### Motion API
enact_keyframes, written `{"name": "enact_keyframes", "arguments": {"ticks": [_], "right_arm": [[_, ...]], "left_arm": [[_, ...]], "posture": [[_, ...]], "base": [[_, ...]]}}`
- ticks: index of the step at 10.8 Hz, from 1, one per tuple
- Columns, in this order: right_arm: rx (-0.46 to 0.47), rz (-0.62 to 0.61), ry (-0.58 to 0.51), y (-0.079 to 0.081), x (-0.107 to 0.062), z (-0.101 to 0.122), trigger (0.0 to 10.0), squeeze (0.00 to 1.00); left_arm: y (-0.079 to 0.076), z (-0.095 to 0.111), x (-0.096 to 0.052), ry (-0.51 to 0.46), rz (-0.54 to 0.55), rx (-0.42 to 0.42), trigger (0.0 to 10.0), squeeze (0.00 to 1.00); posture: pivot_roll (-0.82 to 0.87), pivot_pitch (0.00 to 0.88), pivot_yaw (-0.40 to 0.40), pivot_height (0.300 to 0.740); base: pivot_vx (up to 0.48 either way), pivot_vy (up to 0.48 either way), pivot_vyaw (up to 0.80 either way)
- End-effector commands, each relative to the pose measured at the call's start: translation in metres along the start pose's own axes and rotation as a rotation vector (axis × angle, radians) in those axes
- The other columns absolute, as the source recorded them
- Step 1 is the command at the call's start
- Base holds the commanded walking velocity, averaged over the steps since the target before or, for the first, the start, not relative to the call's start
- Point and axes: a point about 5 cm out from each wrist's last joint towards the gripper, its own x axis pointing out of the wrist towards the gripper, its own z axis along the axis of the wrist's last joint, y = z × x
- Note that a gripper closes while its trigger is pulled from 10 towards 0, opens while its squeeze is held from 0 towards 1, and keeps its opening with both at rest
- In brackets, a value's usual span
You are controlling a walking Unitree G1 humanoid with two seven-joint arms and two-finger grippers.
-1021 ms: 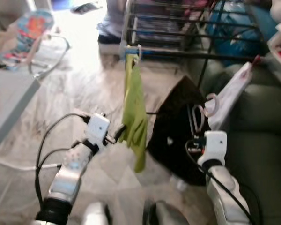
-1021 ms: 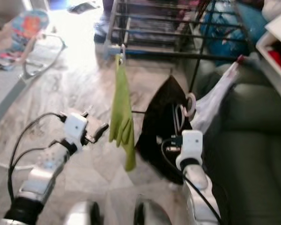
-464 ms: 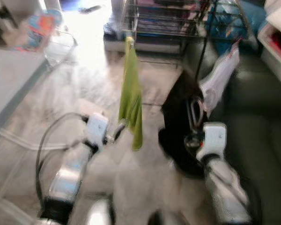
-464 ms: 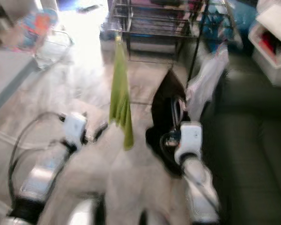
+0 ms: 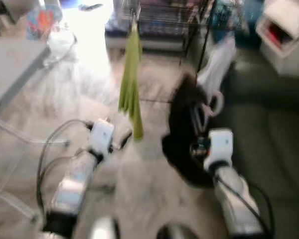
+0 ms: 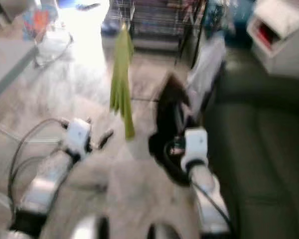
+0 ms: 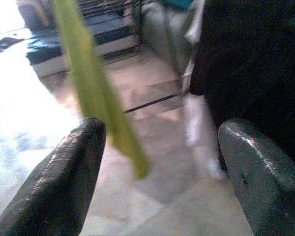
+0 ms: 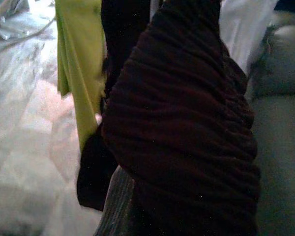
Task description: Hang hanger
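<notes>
Hanging from the far drying rack (image 5: 189, 15), a green garment (image 5: 130, 79) dangles just beyond the left gripper (image 7: 160, 167), fingers spread, empty. Right gripper (image 5: 202, 112) holds a hanger with a dark garment (image 8: 182, 128) on it; finger state indeterminable.

Both arms are silver metal tubes, each ending in a boxy white wrist housing, left arm (image 5: 77, 177) and right arm (image 5: 231, 199). Black cables loop off the left forearm and a thinner black cable runs along the right one into dark connector hardware at the wrist. Left gripper (image 7: 162, 182): two long black fingers (image 7: 64, 182), rounded at the tips, dull scuffed finish with a small pit or screw mark near one tip.
</notes>
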Motion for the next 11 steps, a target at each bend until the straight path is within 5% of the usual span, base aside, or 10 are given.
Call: {"name": "enact_keyframes", "arguments": {"ticks": [1,4,7,11], "right_arm": [[0.003,0.001,-0.049,-0.001,0.001,0.009,10.0,0.00],[-0.034,-0.015,-0.113,-0.005,0.005,0.020,10.0,0.00],[-0.048,0.088,-0.145,0.013,0.011,0.026,10.0,0.00],[-0.046,0.108,-0.162,0.013,0.014,0.028,10.0,0.00]], "left_arm": [[0.001,0.003,0.000,-0.006,-0.001,0.013,10.0,0.00],[0.011,0.002,-0.003,0.004,0.026,0.032,10.0,0.00],[0.010,0.000,-0.003,0.016,0.048,0.043,10.0,0.00],[0.014,-0.007,-0.006,0.059,0.106,0.091,10.0,0.00]], "posture": [[-0.06,0.063,-0.058,0.740],[-0.05,0.082,-0.038,0.740],[-0.05,0.082,-0.048,0.740],[-0.04,0.080,-0.050,0.740]], "base": [[0.000,0.000,0.43],[0.000,0.000,0.80],[0.000,0.000,0.80],[0.000,0.000,0.80]]}}
